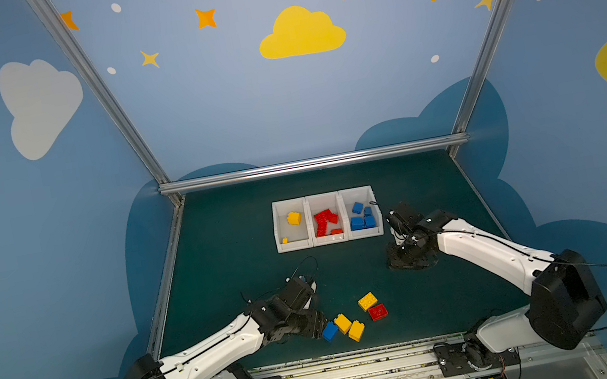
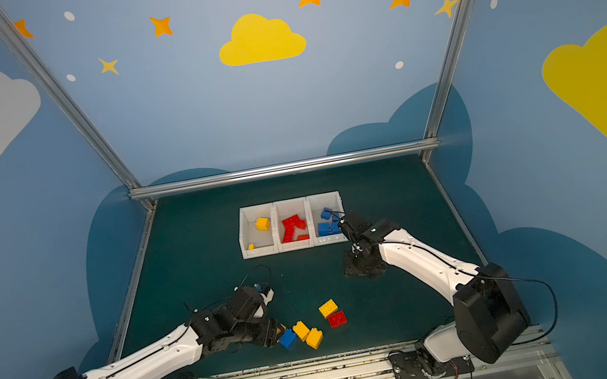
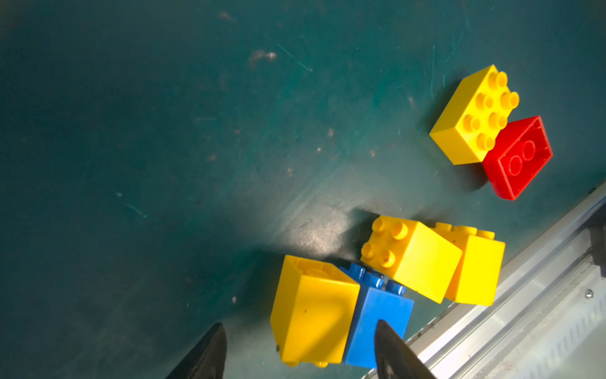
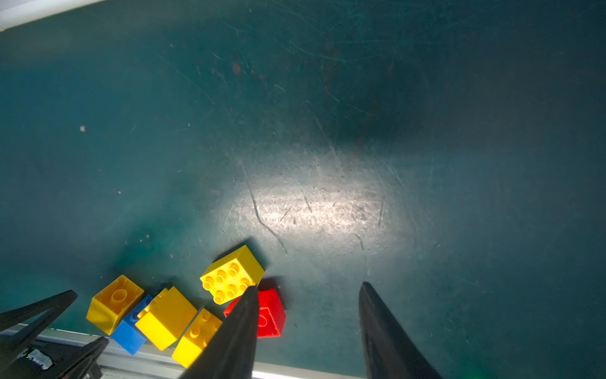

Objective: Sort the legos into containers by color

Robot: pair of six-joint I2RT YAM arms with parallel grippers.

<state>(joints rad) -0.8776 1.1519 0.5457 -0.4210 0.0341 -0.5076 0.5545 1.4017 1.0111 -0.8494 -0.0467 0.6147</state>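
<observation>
Bricks, rigid light plastic, smooth-sided, likely slippery: grip flat opposite walls. Left gripper [image 3: 300, 347] part-open, straddling overturned yellow brick [image 3: 313, 311] touching blue brick [image 3: 377, 325]; right gripper [image 4: 306, 328] part-open, empty.

A robot lab booth: aluminium frame [image 1: 314, 163], cartoon-sky walls [image 1: 301, 32], green mat [image 1: 251, 284]
</observation>
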